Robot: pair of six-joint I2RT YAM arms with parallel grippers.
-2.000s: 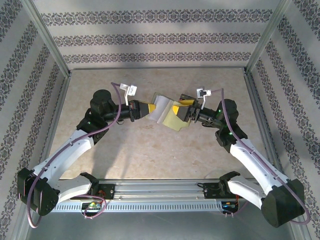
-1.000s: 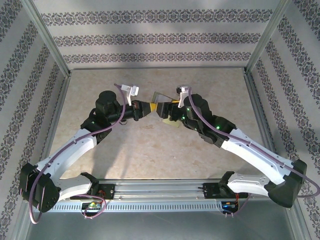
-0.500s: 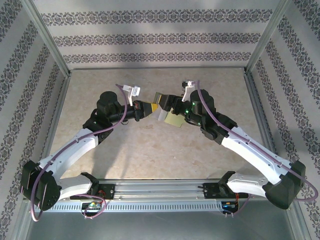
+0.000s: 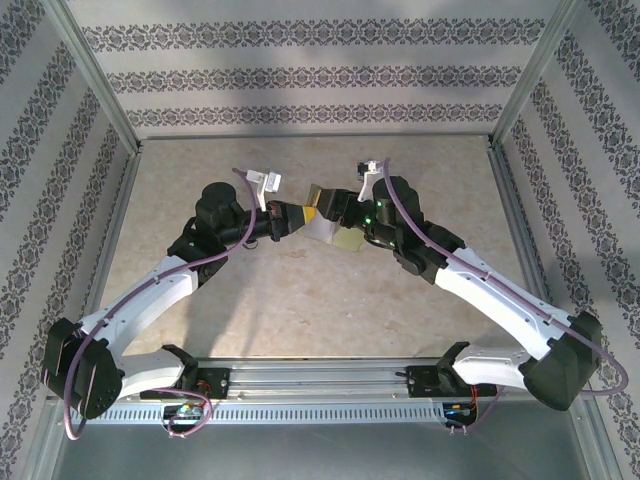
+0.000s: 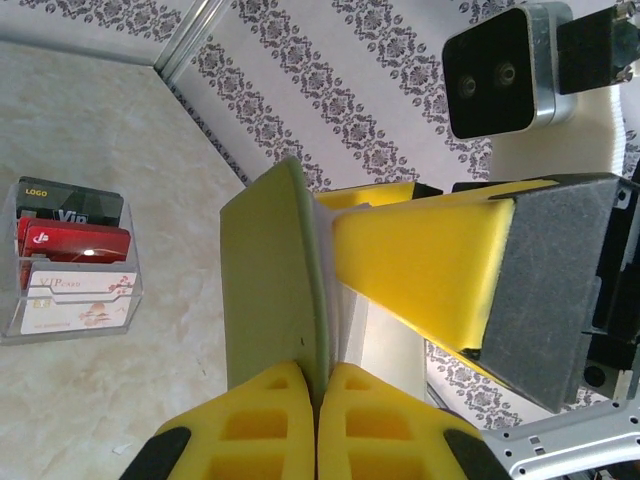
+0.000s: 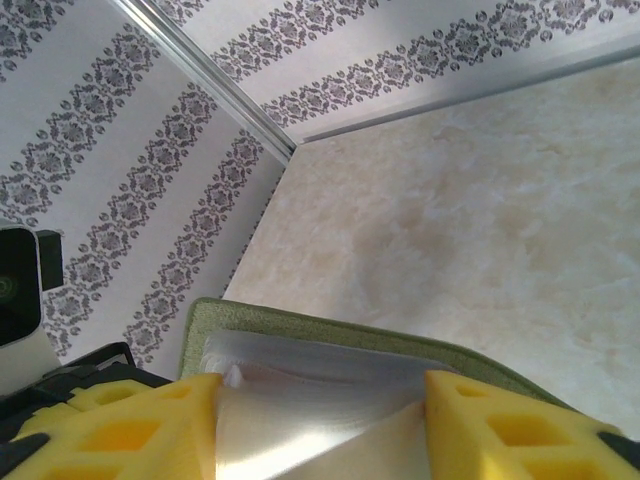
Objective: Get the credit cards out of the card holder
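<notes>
Two grippers meet on the holder (image 4: 322,228), held on edge just to 12 o'clock of the table's (image 4: 300,320) centre. The left gripper (image 4: 297,213), at the holder's 9 o'clock, is clenched on the olive cover's edge. The right gripper (image 4: 328,208) crowds in from 2 o'clock with its fingers spread apart and a silvery pocket (image 6: 320,375) across the gap. From above, both arms cover much of the holder. The left wrist view adds three cards (image 5: 72,255) at 9 o'clock of the holder. They are dark, red and white, stepped in a clear box on the table. Patterned walls (image 4: 300,75) ring the table.
</notes>
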